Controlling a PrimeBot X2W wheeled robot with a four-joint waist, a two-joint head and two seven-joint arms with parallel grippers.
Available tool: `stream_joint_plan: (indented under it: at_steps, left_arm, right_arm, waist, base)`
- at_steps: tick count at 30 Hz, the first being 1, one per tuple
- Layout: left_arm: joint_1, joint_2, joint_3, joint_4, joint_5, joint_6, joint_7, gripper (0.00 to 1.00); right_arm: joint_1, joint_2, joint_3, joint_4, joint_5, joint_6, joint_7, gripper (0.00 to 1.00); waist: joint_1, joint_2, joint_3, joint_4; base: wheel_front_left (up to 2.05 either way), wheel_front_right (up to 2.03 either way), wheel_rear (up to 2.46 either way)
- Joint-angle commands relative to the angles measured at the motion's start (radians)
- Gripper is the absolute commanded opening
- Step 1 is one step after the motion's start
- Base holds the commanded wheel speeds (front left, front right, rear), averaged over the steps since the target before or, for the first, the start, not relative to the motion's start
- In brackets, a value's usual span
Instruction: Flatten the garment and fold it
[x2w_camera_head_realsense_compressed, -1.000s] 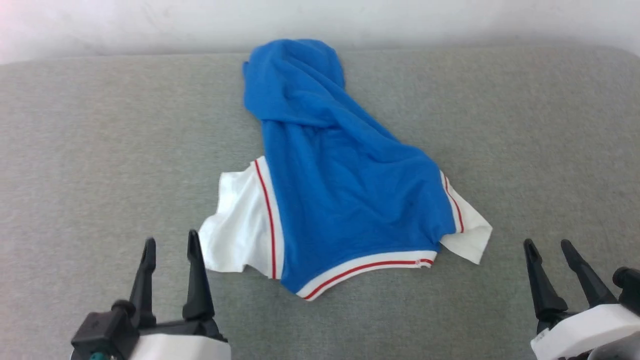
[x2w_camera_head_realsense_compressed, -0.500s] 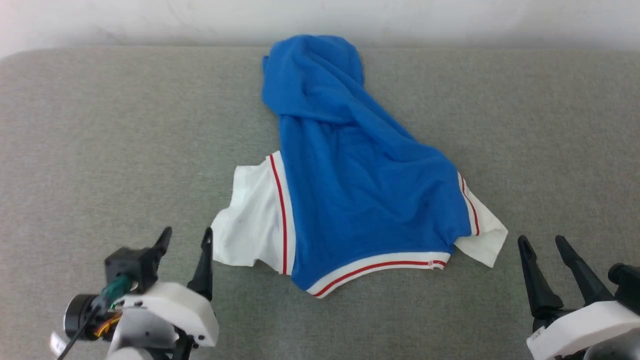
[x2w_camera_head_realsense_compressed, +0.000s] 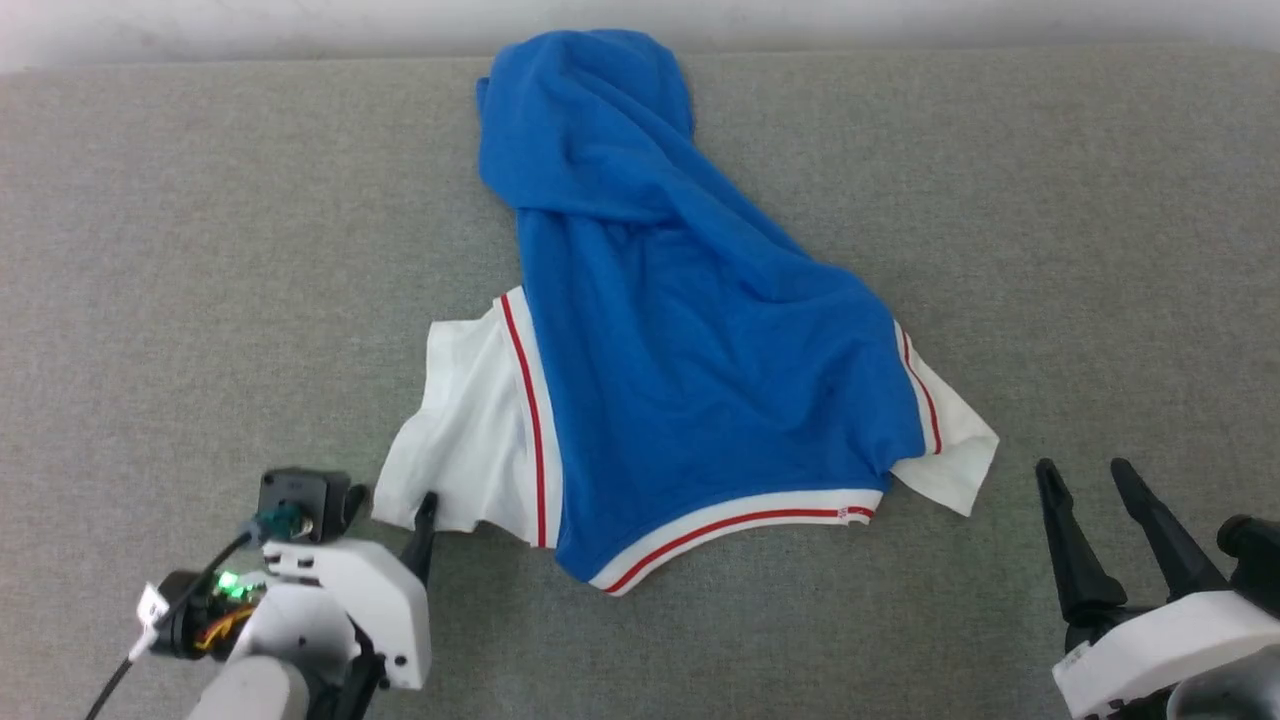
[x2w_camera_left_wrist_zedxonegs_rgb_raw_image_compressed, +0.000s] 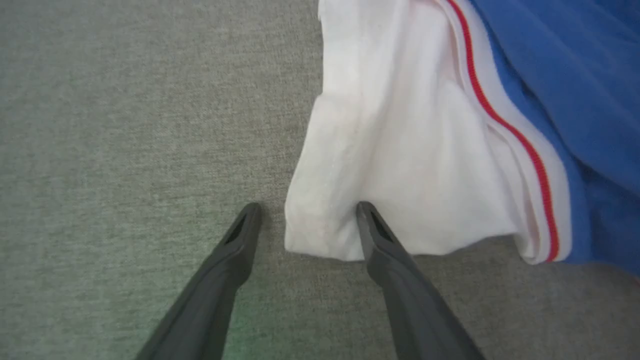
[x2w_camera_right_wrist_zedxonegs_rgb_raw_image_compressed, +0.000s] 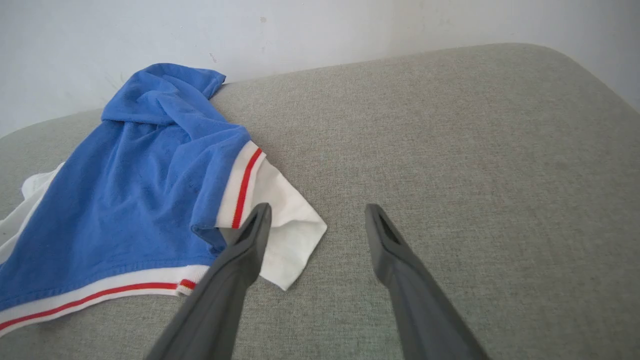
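The left gripper (x2w_camera_left_wrist_zedxonegs_rgb_raw_image_compressed: 307, 207), jaws released, has advanced to straddle the royal-blue, white-sleeved jersey T-shirt's (x2w_camera_head_realsense_compressed: 680, 380) seven-o'clock sleeve corner (x2w_camera_left_wrist_zedxonegs_rgb_raw_image_compressed: 320, 235), ready to grasp; the right gripper (x2w_camera_head_realsense_compressed: 1083, 467) waits released.

Rumpled blue garment (x2w_camera_head_realsense_compressed: 690, 370), white sleeves, on cushion

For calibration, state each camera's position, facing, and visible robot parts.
Head: high on the robot, looking down at the royal-blue white-sleeved jersey T-shirt on grey fabric padding; left gripper, right gripper along the bottom.
Left wrist: just above the left sleeve corner, between its own open fingers.
Right wrist: faces the other sleeve and pale wall; own open fingers.
All share the T-shirt.
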Motion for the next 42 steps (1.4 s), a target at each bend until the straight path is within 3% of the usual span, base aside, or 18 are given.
stream_joint_plan:
  at_steps: [1, 2, 3, 4, 9, 14, 17, 21, 23, 27, 31, 34, 42]
  left_arm:
    - [-0.018, 0.001, -0.011, 0.031, -0.006, -0.011, 0.011, 1.00]
    - [-0.024, 0.001, -0.022, 0.049, -0.007, -0.021, 0.024, 1.00]
    - [-0.031, 0.002, -0.033, 0.065, -0.005, -0.031, 0.033, 0.43]
    - [-0.038, 0.001, -0.043, 0.080, -0.006, -0.039, 0.041, 0.00]
    - [-0.061, -0.015, -0.066, 0.124, -0.010, -0.052, 0.055, 0.00]
    - [-0.073, -0.032, -0.032, 0.085, -0.021, -0.026, -0.008, 0.00]
    - [-0.058, -0.077, 0.020, 0.014, -0.074, 0.003, -0.065, 0.00]
    - [0.003, -0.151, 0.110, -0.106, -0.171, 0.051, -0.142, 0.00]
    - [0.058, -0.162, 0.167, -0.169, -0.196, 0.086, -0.174, 0.00]
    - [0.222, -0.143, 0.293, -0.280, -0.216, 0.165, -0.201, 0.00]
    - [0.381, -0.137, 0.408, -0.345, -0.241, 0.216, -0.218, 0.00]
    - [0.467, -0.112, 0.459, -0.345, -0.201, 0.255, -0.229, 0.00]
    - [0.409, -0.144, 0.399, -0.362, -0.219, 0.222, -0.247, 0.00]
  right_arm:
    - [-0.016, 0.002, -0.005, -0.003, 0.003, -0.001, 0.002, 1.00]
    - [-0.017, 0.002, -0.005, -0.004, 0.002, -0.001, 0.003, 1.00]
    - [-0.018, 0.002, -0.006, -0.006, 0.000, -0.001, 0.005, 1.00]
    - [-0.020, 0.002, -0.006, -0.008, -0.002, -0.001, 0.007, 1.00]
    - [-0.020, 0.002, -0.007, -0.010, -0.007, -0.001, 0.016, 1.00]
    - [-0.006, 0.002, -0.003, -0.006, -0.010, -0.001, 0.020, 1.00]
    - [0.001, 0.002, 0.003, -0.004, -0.008, -0.001, 0.020, 1.00]
    - [0.013, 0.002, 0.009, 0.000, -0.005, -0.001, 0.020, 1.00]
    - [0.019, 0.002, 0.010, 0.001, -0.006, -0.001, 0.021, 1.00]
    - [0.030, 0.002, -0.001, 0.000, -0.006, -0.001, 0.020, 1.00]
    - [0.041, 0.002, -0.010, -0.003, -0.007, -0.001, 0.023, 1.00]
    - [0.041, 0.002, -0.012, -0.008, -0.010, -0.001, 0.026, 1.00]
    - [0.017, 0.002, 0.000, -0.021, -0.059, -0.001, 0.088, 1.00]
  waist:
    - [0.0000, -0.0001, 0.004, 0.000]
    - [0.0000, -0.0001, 0.006, 0.000]
    - [0.0000, -0.0001, 0.007, 0.001]
    - [0.0000, -0.0001, 0.008, 0.002]
    - [0.0000, -0.0001, -0.003, 0.008]
    - [0.0000, -0.0001, -0.037, 0.027]
    - [0.0000, -0.0001, -0.061, 0.043]
    - [0.0000, -0.0001, -0.088, 0.067]
    - [0.0000, -0.0001, -0.098, 0.077]
    - [0.0000, -0.0001, -0.107, 0.097]
    - [0.0000, -0.0001, -0.106, 0.118]
    - [0.0000, -0.0001, -0.101, 0.133]
    - [0.0000, -0.0001, -0.084, 0.156]
  base:
    - [0.00, 0.00, 0.00]
    - [0.00, 0.00, 0.00]
    - [0.00, 0.00, 0.00]
    - [0.00, 0.00, 0.00]
    - [0.00, 0.00, 0.00]
    - [0.00, 0.00, 0.00]
    - [0.00, 0.00, 0.00]
    - [0.00, 0.00, 0.00]
    - [0.00, 0.00, 0.00]
    - [0.00, 0.00, 0.00]
    - [0.00, 0.00, 0.00]
    - [0.00, 0.00, 0.00]
    - [0.00, 0.00, 0.00]
